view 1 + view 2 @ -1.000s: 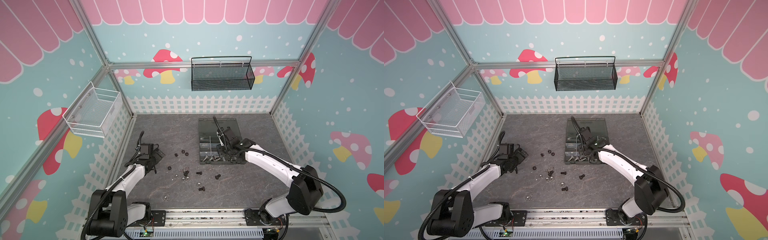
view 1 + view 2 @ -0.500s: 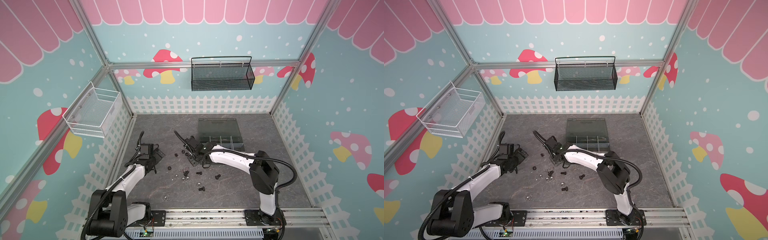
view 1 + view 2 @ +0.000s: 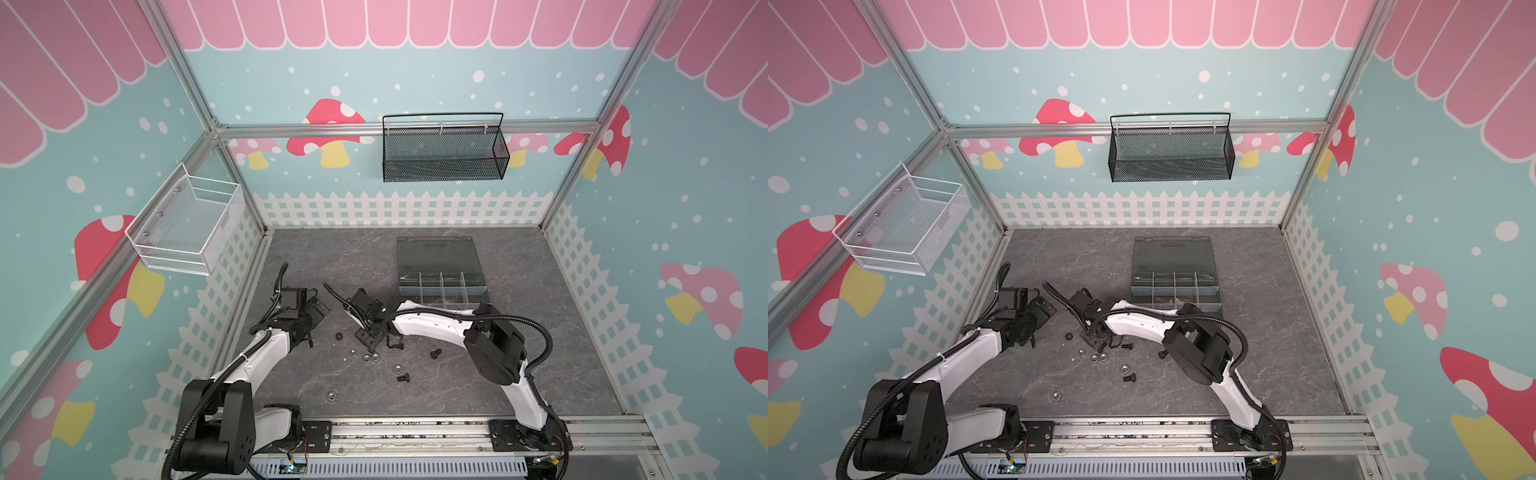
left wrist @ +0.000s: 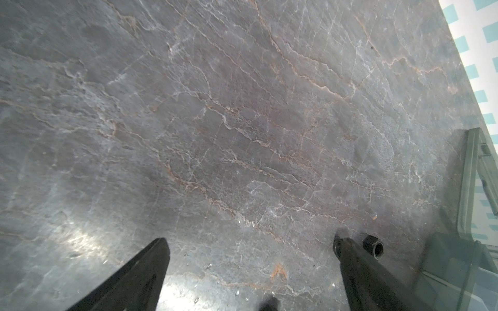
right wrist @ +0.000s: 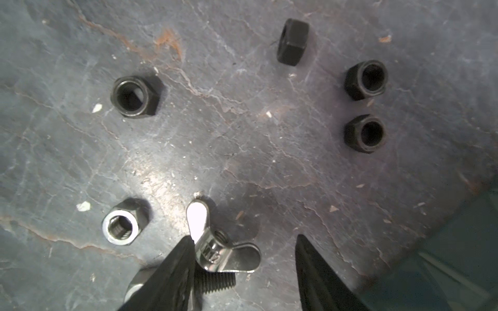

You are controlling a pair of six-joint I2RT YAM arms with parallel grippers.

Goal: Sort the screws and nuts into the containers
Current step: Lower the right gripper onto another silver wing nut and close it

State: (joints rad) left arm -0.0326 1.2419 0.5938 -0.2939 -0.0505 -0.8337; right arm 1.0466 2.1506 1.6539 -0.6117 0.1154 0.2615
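Right gripper (image 5: 244, 237) is nearer, jaws apart, nothing clamped; I see the wing nut (image 5: 213, 253) between them, against one jaw.

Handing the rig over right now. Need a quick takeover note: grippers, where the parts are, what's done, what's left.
Left gripper: open, empty, above bare table; a black nut lies by one finger.
Right gripper: open, low over loose parts; a silver wing nut lies against one finger, not clamped.
Near it: four black nuts, a silver nut, a black screw partly hidden by that finger.
Elsewhere on the table: black screws, silver nuts.
Organizer box: lid open; contents unreadable in the top views.
Done: nothing I can confirm. Left: every loose piece.
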